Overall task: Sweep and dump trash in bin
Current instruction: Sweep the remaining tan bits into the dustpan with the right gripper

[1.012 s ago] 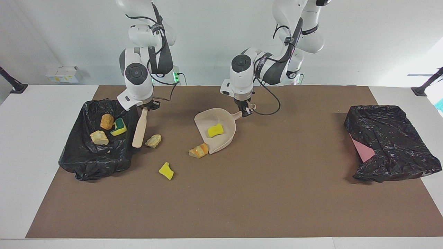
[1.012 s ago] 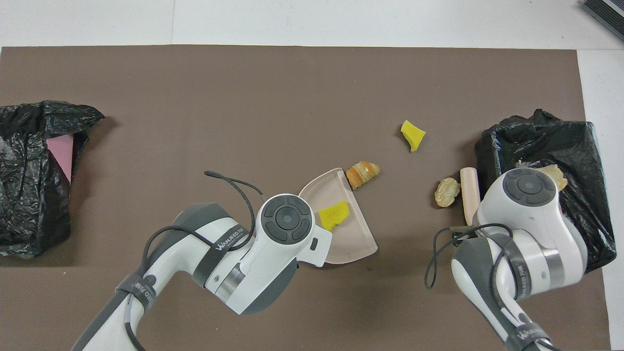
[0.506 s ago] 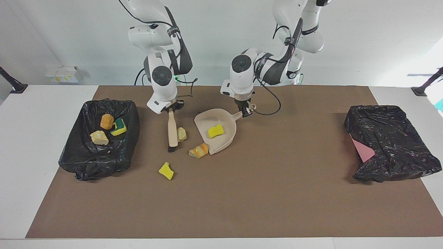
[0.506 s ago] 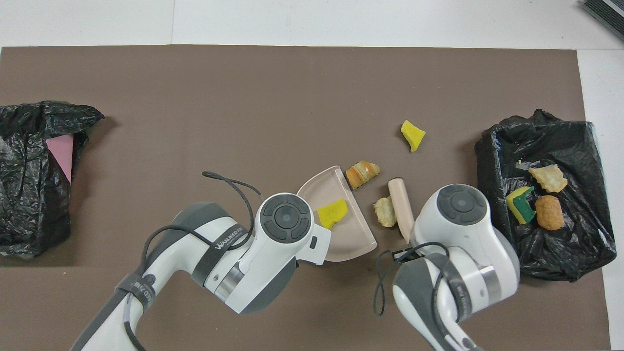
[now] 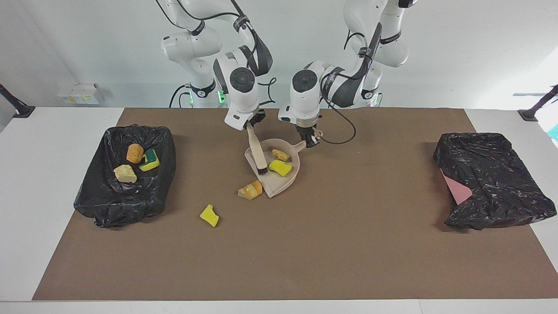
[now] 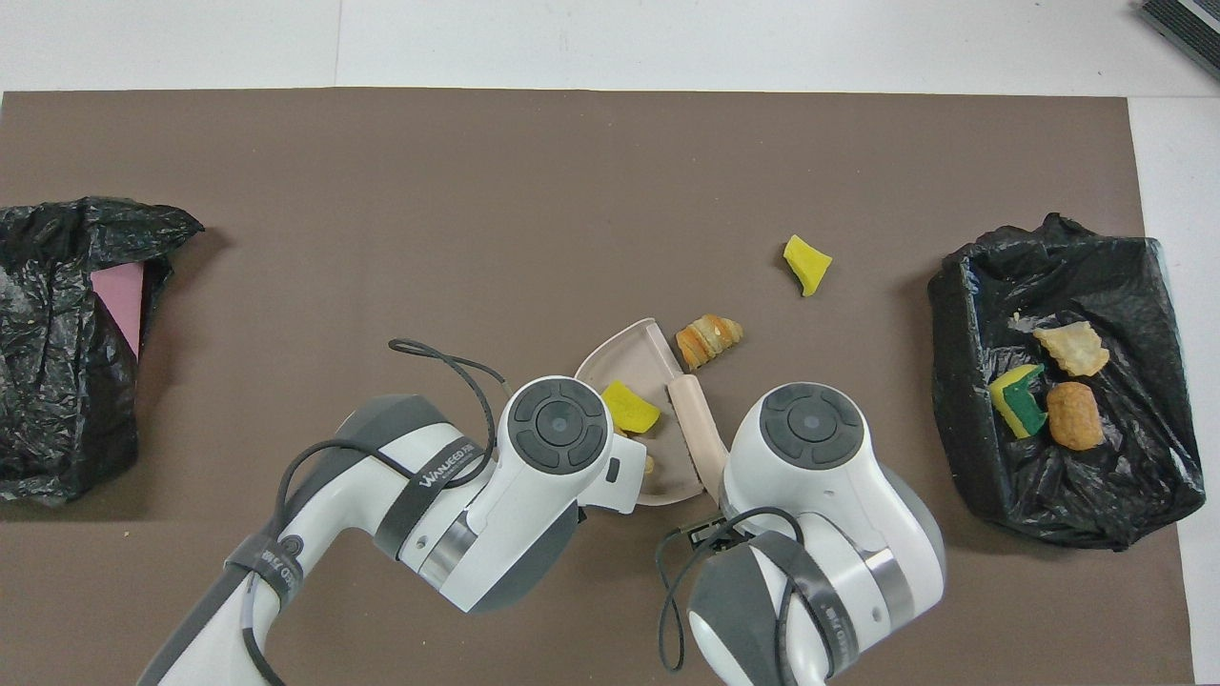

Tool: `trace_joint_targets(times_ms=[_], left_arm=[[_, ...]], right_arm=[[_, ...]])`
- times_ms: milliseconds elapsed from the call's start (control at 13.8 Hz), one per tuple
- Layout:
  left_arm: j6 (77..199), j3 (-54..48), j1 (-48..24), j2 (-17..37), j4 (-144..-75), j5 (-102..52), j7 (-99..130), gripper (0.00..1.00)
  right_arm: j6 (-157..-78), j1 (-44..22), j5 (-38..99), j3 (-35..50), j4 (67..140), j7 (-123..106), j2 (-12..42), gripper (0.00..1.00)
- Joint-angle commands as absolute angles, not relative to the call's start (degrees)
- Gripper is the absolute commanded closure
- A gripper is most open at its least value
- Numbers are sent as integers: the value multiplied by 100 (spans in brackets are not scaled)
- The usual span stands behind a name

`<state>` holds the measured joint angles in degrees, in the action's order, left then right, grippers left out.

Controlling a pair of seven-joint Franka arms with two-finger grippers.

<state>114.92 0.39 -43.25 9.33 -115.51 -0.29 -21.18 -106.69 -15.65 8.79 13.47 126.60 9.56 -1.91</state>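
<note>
My right gripper is shut on a beige brush, whose dark bristles rest inside the beige dustpan. My left gripper is shut on the dustpan's handle. A yellow sponge bit and a pale chunk lie in the pan. An orange-brown lump lies on the mat at the pan's mouth, and another yellow bit lies farther from the robots. The black-lined bin at the right arm's end holds three scraps. In the overhead view the wrists hide both grippers above the dustpan.
A second black-lined bin showing a pink side sits at the left arm's end of the brown mat. A cable loops from the left wrist back to the gripper near the dustpan's handle.
The right arm swept the brush from beside the bin toward the left arm's end, pushing the pale chunk into the dustpan. The yellow sponge shifted inside the pan. The left arm stayed.
</note>
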Motion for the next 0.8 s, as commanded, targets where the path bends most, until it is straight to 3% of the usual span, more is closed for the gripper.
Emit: trace_joint_targets(times_ms=[0,289,723], left_arm=[[11373,132,-4351,1046,-11435,-44,-1995,100],[10961,149,-4316,1151,-11058,-18,-1995,100],[10257,176,-4201,1441,-10424,26,-2004,100]], right_arm=[[-10512,-1188,775,1310,12140,896,112,100],[-10801,-713,-377,1327,11603,783,588,100],[-10985,-685,-993,1345,11091,475,1555,100]])
